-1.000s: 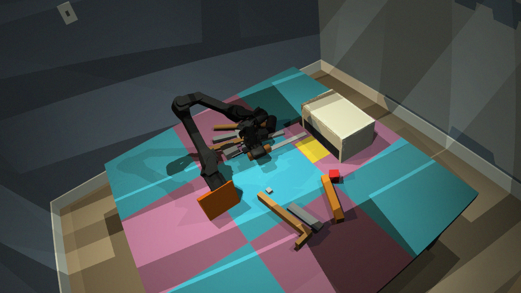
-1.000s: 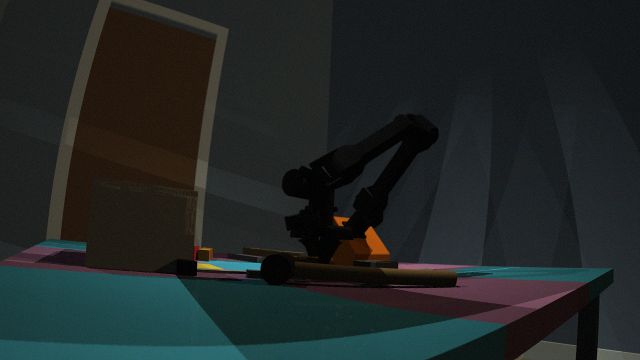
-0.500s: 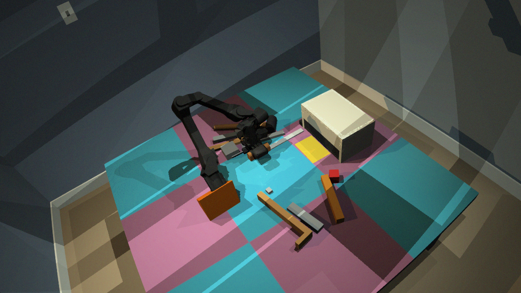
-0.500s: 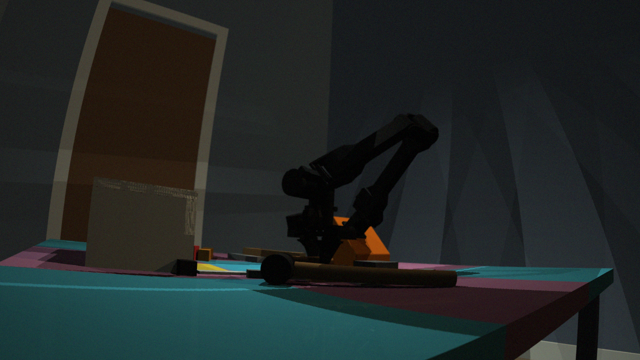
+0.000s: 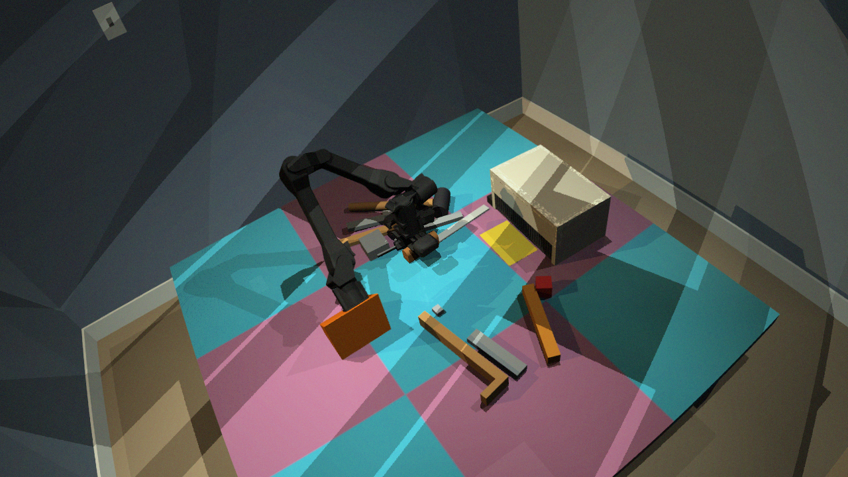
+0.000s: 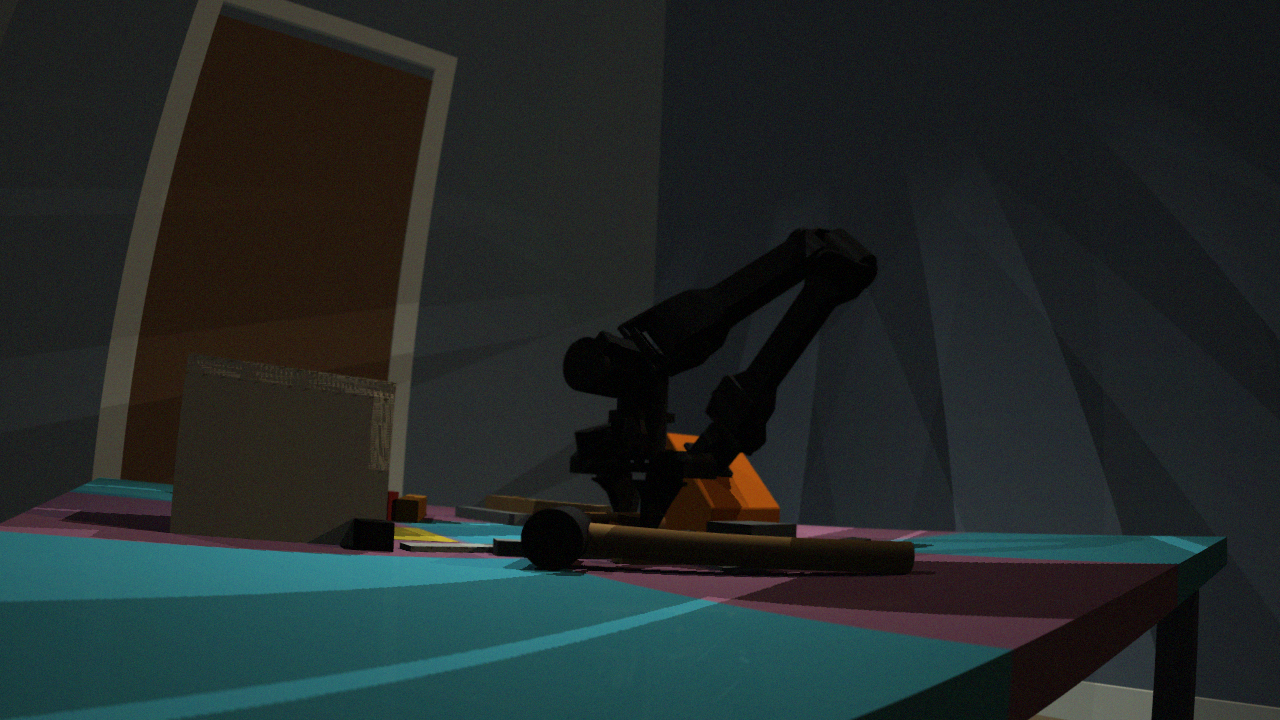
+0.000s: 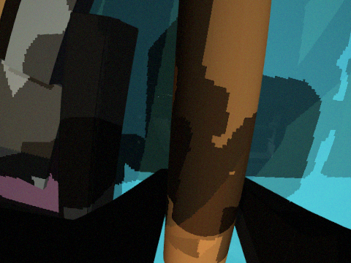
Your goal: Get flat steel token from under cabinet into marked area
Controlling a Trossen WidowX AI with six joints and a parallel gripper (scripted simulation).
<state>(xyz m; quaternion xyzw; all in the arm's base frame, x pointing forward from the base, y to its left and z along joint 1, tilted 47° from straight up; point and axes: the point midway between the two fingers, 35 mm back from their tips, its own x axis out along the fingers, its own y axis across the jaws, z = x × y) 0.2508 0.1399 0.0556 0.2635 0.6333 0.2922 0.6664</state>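
Note:
My gripper (image 5: pixel 422 246) (image 6: pixel 640 519) (image 7: pixel 198 180) points down, shut on the round wooden handle (image 5: pixel 408 255) (image 7: pixel 234 40) of a tool. A long thin grey blade (image 5: pixel 462 217) (image 6: pixel 438 547) runs on from the handle, low over the table. Its far end is near the left front corner of the cabinet (image 5: pixel 551 183) (image 6: pixel 277 456), outside it. The yellow marked area (image 5: pixel 507 242) (image 6: pixel 422 534) lies in front of the cabinet, beside the blade. I cannot make out the token in any view; the slots are dark.
A wooden mallet (image 5: pixel 362 207) (image 6: pixel 751 548), a grey block (image 5: pixel 374 244) and grey bars crowd around the gripper. A black block (image 6: pixel 371 534) is by the cabinet. A red cube (image 5: pixel 543 286), orange bar (image 5: pixel 540 326), L-shaped wooden bar (image 5: pixel 462 350), grey bar (image 5: pixel 497 354) and small cube (image 5: pixel 438 309) lie nearer the top camera.

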